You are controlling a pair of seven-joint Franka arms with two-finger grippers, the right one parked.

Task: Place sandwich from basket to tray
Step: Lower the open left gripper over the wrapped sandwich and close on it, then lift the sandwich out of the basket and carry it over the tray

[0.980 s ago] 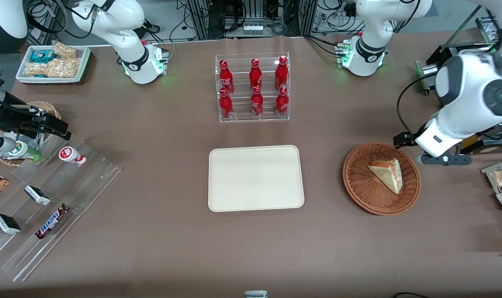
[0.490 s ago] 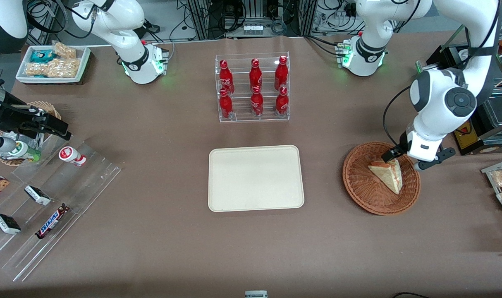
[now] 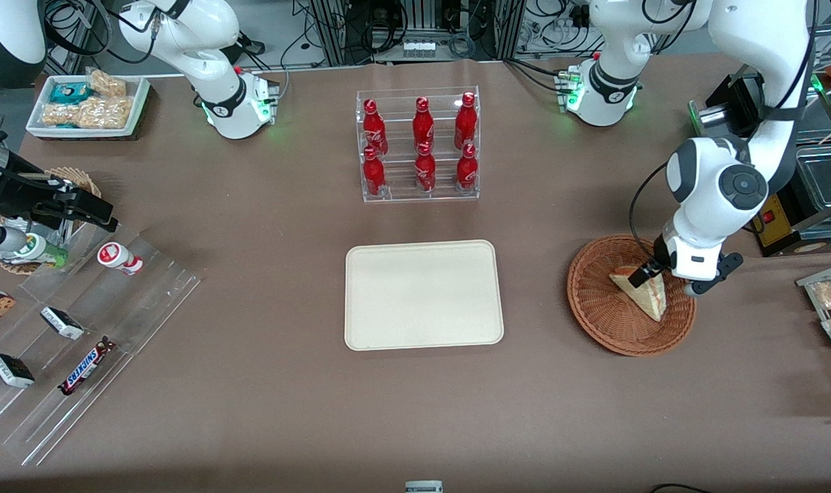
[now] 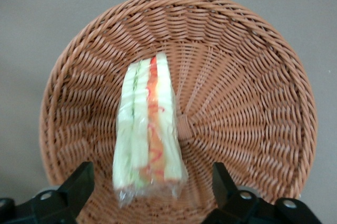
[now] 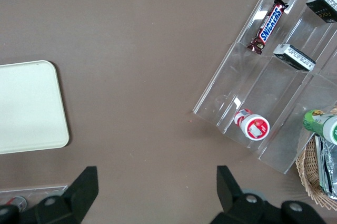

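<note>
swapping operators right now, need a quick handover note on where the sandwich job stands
Gripper: left arm's, open, above the basket with a finger on each side of the sandwich's wide end, not closed on it.
Sandwich: clear-wrapped wedge, lying in the round brown wicker basket toward the working arm's end of the table.
Tray: cream-beige, bare, at table centre, nearer the front camera than the rack of red cola bottles.
Done: approach only.
Left: close on the sandwich, lift it, carry it to the tray, release.
</note>
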